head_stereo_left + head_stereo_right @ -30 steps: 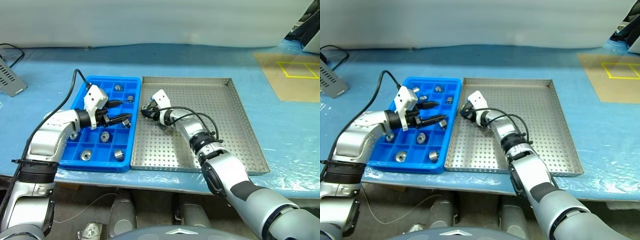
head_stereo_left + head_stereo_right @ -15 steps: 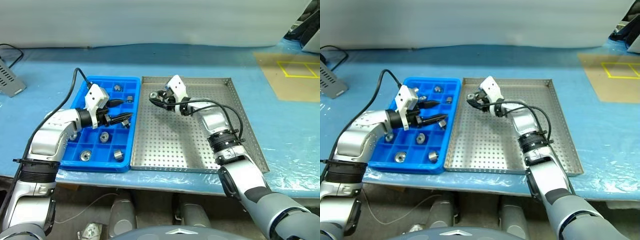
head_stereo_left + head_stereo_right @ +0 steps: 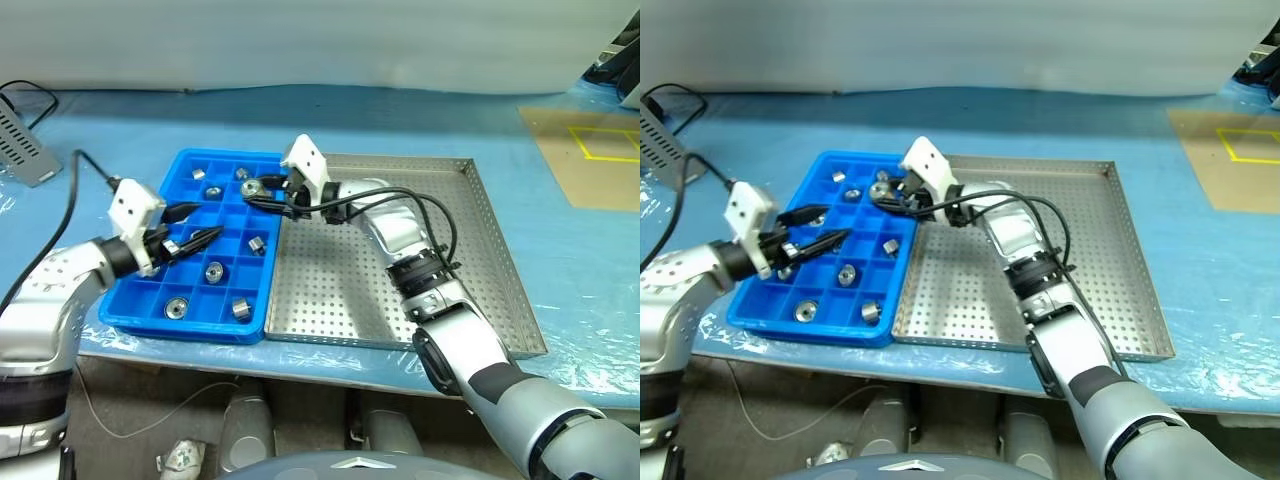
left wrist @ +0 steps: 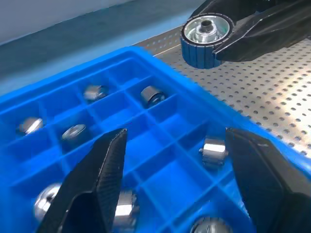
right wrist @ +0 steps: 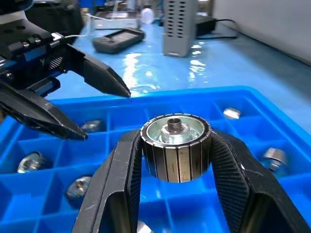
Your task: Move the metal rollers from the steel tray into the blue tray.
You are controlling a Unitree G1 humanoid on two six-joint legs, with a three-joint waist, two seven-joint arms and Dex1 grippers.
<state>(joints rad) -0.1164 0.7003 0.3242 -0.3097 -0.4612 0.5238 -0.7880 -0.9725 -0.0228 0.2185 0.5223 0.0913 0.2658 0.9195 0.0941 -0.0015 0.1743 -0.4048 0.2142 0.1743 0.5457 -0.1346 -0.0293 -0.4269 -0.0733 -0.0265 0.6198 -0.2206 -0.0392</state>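
Blue-covered bench; I have my right gripper (image 5: 175, 160) clamped on a metal roller (image 5: 176, 145) above the blue tray (image 3: 150, 310); next, lower into a free compartment; left gripper (image 3: 190, 225) gapes empty.

The steel tray (image 3: 400, 270) is lying bare with open floor to cross, while rollers (image 3: 213, 272) are occupying many blue tray (image 3: 150, 318) compartments and both the left gripper (image 3: 190, 227) and right gripper (image 3: 258, 190), clamping a roller (image 5: 175, 153), are crowding the space above.
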